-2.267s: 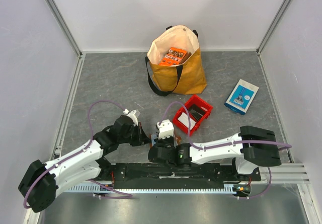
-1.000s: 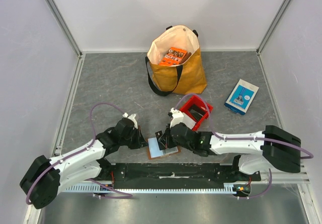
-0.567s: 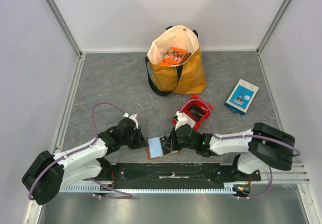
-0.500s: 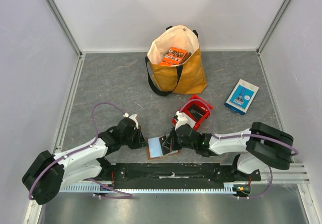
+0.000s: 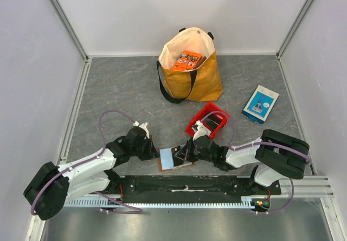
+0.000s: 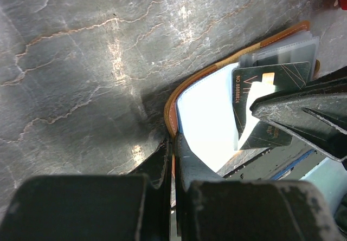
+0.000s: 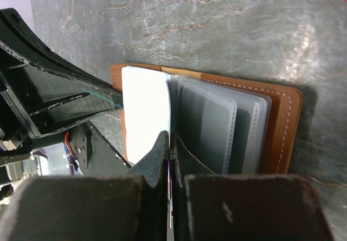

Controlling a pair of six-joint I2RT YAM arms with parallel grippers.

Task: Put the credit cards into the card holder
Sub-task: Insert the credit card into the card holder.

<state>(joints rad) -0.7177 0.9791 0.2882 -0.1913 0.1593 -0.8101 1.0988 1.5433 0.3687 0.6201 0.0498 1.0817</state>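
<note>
The brown card holder (image 5: pixel 174 160) lies open at the near edge, a pale page facing up. My left gripper (image 5: pixel 154 153) is shut on its left leather edge (image 6: pixel 169 106), fingertips (image 6: pixel 172 141) pinching the cover. My right gripper (image 5: pixel 185 153) is shut on a dark grey credit card (image 6: pixel 259 86) and holds it at the holder's clear pockets (image 7: pixel 217 122). In the right wrist view the card is edge-on between the right gripper's (image 7: pixel 172 139) fingers, against the pale page. The brown cover (image 7: pixel 283 127) lies beyond.
A red bin (image 5: pixel 207 123) stands just behind the right gripper, something pale inside it. A tan tote bag (image 5: pixel 191 73) with an orange packet (image 5: pixel 187 60) stands at the back. A blue-and-white box (image 5: pixel 260 104) lies at the right.
The right arm has swung round and come down onto the holder with the dark card. The holder now lies open with its pale page showing. The left arm has barely moved.
</note>
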